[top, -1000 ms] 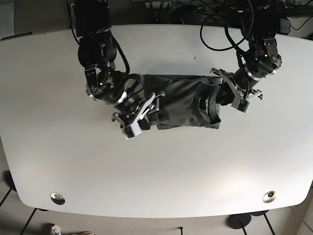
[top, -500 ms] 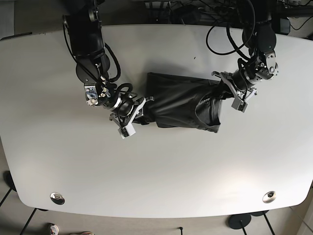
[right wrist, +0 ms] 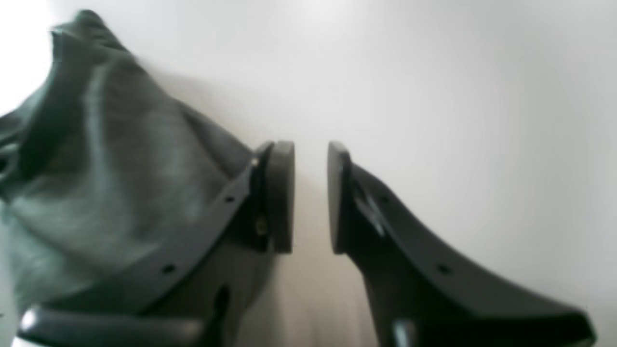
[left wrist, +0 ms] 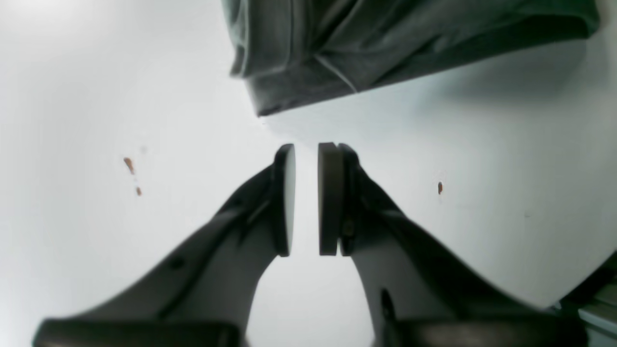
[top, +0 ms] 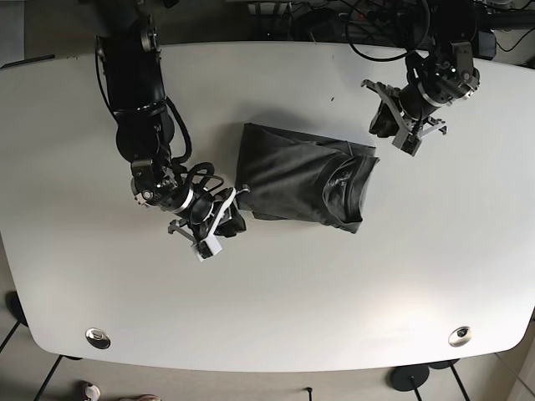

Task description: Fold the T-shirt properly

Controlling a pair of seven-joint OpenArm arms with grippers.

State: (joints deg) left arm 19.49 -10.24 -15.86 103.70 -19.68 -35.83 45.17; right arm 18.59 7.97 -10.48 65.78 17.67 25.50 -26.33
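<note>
On the white desk (top: 276, 292), nearest you, your right claw (top: 219, 225) sits low, at the end of an arm that bends down from the far left corner. Its two pads (right wrist: 282, 193) stand a little apart with nothing between them, so this claw is nearly shut and holds nothing. The dark T-shirt (top: 303, 175) lies just beside it. From the right wrist camera you see the bunched cloth (right wrist: 96, 168) pressed up against the outside of the left pad, not in the gap.

The T-shirt is in the middle of the desk, folded into a flat lump, with its neck hole toward the right end.

Farther back, your left claw (top: 408, 117) hangs near the far right edge, apart from the shirt. Its pads (left wrist: 330, 193) are a small way apart and empty too. From the left wrist camera, the shirt's corner (left wrist: 270, 96) lies just past the pad tips, not touching them.
</note>
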